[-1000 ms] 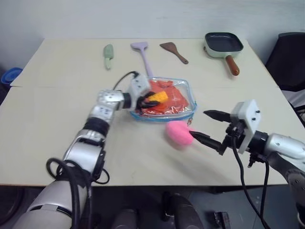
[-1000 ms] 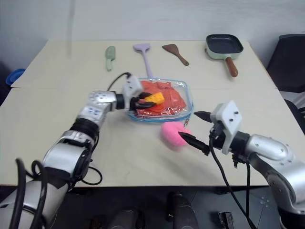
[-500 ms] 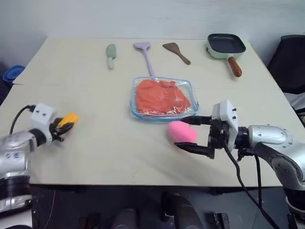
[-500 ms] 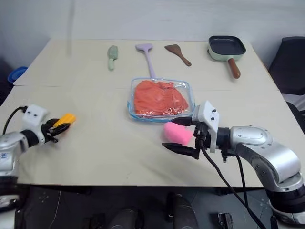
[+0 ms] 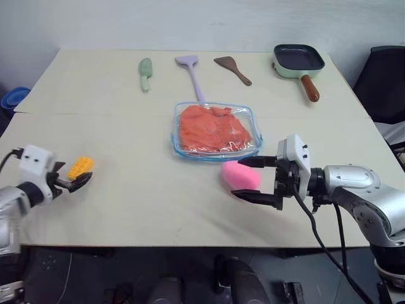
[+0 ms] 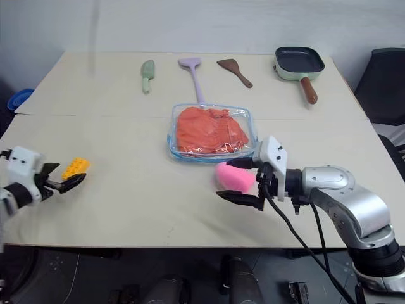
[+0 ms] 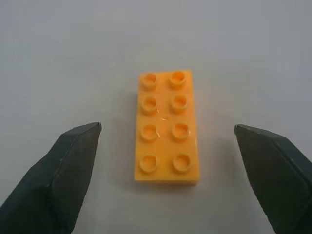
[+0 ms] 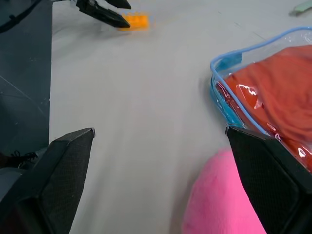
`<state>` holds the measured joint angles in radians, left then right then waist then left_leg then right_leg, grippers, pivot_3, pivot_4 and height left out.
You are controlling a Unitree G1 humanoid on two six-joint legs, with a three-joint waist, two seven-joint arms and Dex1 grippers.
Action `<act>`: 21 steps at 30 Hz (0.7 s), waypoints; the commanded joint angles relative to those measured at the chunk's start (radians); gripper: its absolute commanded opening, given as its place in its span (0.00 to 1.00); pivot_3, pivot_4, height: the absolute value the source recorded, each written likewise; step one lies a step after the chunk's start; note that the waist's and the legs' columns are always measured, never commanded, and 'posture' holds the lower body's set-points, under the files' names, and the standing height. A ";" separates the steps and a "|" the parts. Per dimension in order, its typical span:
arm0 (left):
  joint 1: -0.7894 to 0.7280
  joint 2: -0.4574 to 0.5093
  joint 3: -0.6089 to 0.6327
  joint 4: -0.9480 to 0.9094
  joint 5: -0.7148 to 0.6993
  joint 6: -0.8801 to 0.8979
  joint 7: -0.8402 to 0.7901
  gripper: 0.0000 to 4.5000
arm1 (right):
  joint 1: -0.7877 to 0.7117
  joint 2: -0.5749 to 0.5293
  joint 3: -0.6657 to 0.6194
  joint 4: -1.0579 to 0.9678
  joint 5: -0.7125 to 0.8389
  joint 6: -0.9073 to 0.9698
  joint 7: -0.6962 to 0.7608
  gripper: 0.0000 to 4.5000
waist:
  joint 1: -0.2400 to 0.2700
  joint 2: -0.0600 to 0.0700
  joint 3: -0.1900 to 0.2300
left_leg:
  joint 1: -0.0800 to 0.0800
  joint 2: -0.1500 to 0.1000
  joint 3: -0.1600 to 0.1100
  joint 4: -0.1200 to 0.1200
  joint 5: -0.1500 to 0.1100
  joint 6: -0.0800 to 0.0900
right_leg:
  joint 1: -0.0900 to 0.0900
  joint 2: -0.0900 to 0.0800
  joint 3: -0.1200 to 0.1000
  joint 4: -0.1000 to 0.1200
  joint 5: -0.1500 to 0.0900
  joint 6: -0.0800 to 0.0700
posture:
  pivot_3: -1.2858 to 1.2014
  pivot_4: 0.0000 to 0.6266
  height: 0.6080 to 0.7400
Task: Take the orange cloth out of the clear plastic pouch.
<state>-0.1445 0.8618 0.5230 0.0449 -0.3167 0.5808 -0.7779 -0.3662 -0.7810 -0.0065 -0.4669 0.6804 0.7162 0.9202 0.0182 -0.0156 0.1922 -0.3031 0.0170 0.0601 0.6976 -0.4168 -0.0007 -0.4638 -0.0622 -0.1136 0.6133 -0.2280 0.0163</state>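
The clear plastic pouch (image 5: 176, 147) lies flat mid-table, and the orange cloth (image 5: 214, 128) is inside it. Far from it, by the table's left edge, my left gripper (image 5: 74, 175) is open. A small yellow brick (image 7: 168, 127) lies on the table between its fingers (image 7: 73, 161), touching neither. My right gripper (image 5: 238, 178) is open just in front of the pouch, one finger on each side of a pink plush (image 5: 245, 172). In the right wrist view the pouch's blue-trimmed corner (image 8: 225, 64) and the cloth (image 8: 278, 83) show behind the plush (image 8: 224, 200).
Along the table's far side lie a green utensil (image 5: 145, 73), a purple spatula (image 5: 190, 71), a brown spatula (image 5: 231, 69) and a green pan (image 5: 297, 59). A black chair (image 5: 386, 79) stands off the right edge and a blue object (image 5: 12, 99) off the left.
My left arm swung from the pouch to the table's left edge with the yellow brick, then opened and left it on the table. My right gripper moved, still open, to around the pink plush.
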 commanded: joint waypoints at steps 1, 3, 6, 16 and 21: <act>-0.009 0.093 0.060 -0.158 -0.185 0.052 -0.201 1.00 | 0.030 -0.020 -0.052 -0.052 0.005 -0.015 -0.009 1.00 | 0.003 0.000 0.000 | 0.000 0.000 0.000 0.000 0.000 0.000 | 0.000 0.000 0.000 -0.001 0.000 0.000 | 0.52 0.24 1.00; -0.054 0.134 0.007 -0.203 -0.225 0.067 -0.247 1.00 | 0.046 -0.024 -0.060 -0.061 0.001 -0.018 -0.016 1.00 | 0.007 0.001 0.000 | 0.000 -0.001 0.000 0.000 0.000 0.000 | 0.000 -0.001 0.000 -0.002 0.000 0.000 | 0.52 0.24 1.00; -0.166 0.147 -0.183 -0.238 -0.186 0.000 -0.303 1.00 | 0.065 -0.025 -0.078 -0.079 0.002 -0.016 -0.036 1.00 | 0.011 0.001 0.000 | 0.000 -0.001 -0.001 0.001 0.000 0.000 | 0.001 -0.001 0.000 -0.003 0.000 0.000 | 0.52 0.24 1.00; -0.676 -0.119 -0.748 0.313 0.348 -0.653 -0.250 1.00 | 0.119 -0.031 -0.133 -0.131 0.009 0.002 -0.096 1.00 | 0.004 0.001 0.000 | 0.000 -0.002 0.006 0.001 0.001 0.000 | 0.001 0.003 0.003 0.003 0.000 0.000 | 0.52 0.24 1.00; -0.814 -0.233 -0.821 0.582 0.461 -0.889 -0.194 1.00 | 0.163 -0.033 -0.164 -0.166 0.018 0.010 -0.127 1.00 | 0.005 0.000 0.000 | 0.000 -0.002 0.006 0.001 0.001 0.000 | 0.000 0.002 0.002 0.003 0.000 0.000 | 0.52 0.24 1.00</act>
<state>-0.9294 0.6306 -0.2962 0.5781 0.1147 -0.2356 -0.9917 -0.2076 -0.8040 -0.1306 -0.5931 0.6831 0.7253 0.8045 0.0235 -0.0152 0.1926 -0.3031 0.0146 0.0663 0.6986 -0.4161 -0.0005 -0.4638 -0.0597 -0.1115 0.6165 -0.2277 0.0167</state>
